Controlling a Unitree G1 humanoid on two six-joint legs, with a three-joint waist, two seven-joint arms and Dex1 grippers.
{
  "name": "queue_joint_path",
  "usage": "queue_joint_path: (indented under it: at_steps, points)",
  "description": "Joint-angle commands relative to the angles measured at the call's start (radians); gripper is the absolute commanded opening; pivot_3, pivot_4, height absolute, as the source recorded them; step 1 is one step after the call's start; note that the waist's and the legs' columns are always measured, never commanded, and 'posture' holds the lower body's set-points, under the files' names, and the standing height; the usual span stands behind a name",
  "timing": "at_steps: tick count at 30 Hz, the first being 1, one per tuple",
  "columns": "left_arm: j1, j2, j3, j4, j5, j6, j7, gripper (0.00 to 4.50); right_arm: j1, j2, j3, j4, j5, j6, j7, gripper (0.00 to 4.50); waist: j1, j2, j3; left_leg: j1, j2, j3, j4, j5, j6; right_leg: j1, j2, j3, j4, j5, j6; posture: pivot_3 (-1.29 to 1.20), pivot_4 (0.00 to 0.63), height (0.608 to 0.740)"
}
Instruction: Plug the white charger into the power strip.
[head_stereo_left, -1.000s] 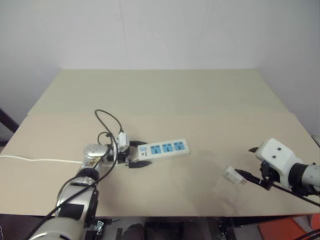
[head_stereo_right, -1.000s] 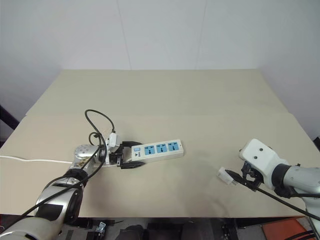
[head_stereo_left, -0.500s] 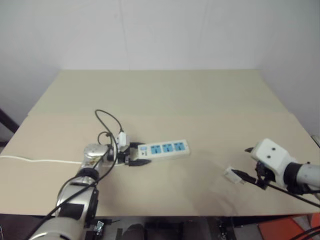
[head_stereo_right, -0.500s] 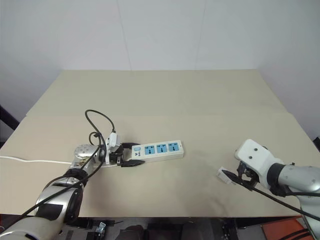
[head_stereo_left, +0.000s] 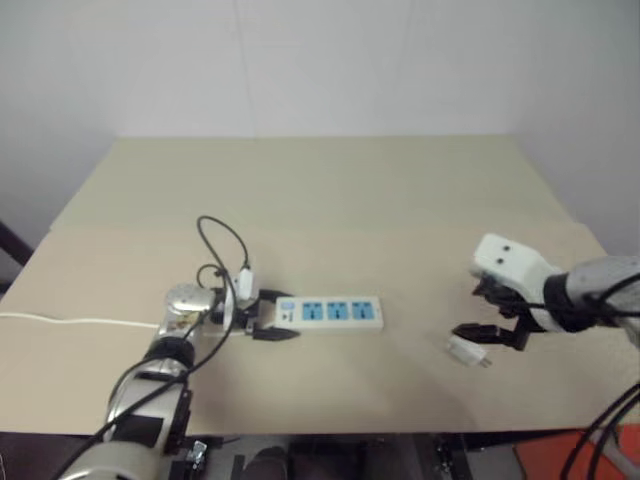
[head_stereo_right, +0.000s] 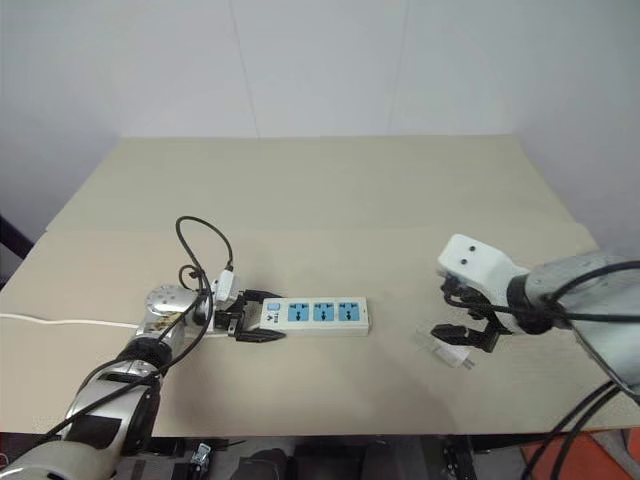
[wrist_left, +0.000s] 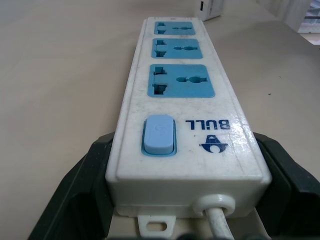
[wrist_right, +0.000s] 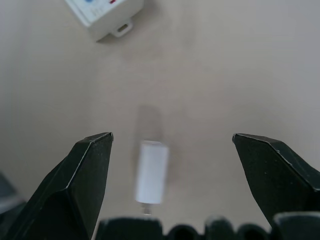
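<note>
The power strip (head_stereo_left: 335, 312) is a long white bar with three blue sockets and a blue switch (wrist_left: 159, 135), lying flat at the table's front left. My left gripper (head_stereo_left: 277, 316) is shut on its switch end, one black finger (wrist_left: 75, 190) along each side. The white charger (head_stereo_left: 467, 352) lies on its side on the table at the front right, prongs showing. My right gripper (head_stereo_left: 484, 314) hangs open just above it, pointing down. In the right wrist view the charger (wrist_right: 151, 171) sits between the spread fingertips (wrist_right: 92, 150), untouched.
The strip's thin white cord (head_stereo_left: 70, 321) runs off the table's left edge. A black cable loop (head_stereo_left: 228, 245) rises from my left wrist. The beige table (head_stereo_left: 330, 190) stretches back to a white wall. The charger lies beyond the strip's far end (wrist_right: 107, 15).
My left gripper has shut on the strip's switch end, and the strip has swung to lie level across the view. My right gripper has moved left and tipped down over the charger.
</note>
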Motion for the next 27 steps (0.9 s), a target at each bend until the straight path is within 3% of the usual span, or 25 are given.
queue_joint_path:
  at_steps: [1,4,11,27]
  points:
    - [0.023,0.011,-0.030,-0.054,-0.012,0.017,-0.017,3.29,-0.120,0.020,0.142,-0.009,-0.006,0.113,-0.046,4.50,0.000,0.001,0.000,-0.001,0.000,0.000,0.000,0.000,0.000,-0.001,0.000,0.000,0.000,0.000,0.000,0.00,0.150,0.740]
    - [0.052,0.022,-0.025,-0.104,-0.037,0.036,-0.017,3.29,-0.181,0.079,0.195,0.016,-0.002,0.182,-0.109,4.50,0.000,0.001,0.000,-0.002,0.000,0.000,0.000,0.000,0.000,-0.001,0.000,-0.001,0.000,0.000,0.000,0.00,0.150,0.740]
    - [0.111,0.032,-0.019,-0.192,-0.064,0.083,-0.016,3.29,-0.194,0.090,0.338,0.029,0.010,0.188,-0.227,4.50,-0.001,0.002,-0.002,-0.003,0.000,0.000,0.000,0.000,0.000,-0.002,0.000,-0.001,0.001,0.000,0.000,0.00,0.150,0.740]
    - [0.118,0.024,-0.017,-0.241,-0.070,0.113,-0.011,3.29,-0.145,0.147,0.331,0.128,0.105,0.188,-0.365,4.50,-0.001,0.004,-0.003,-0.003,-0.001,0.000,0.002,0.000,0.000,-0.002,0.000,0.000,0.001,0.000,0.000,0.00,0.150,0.740]
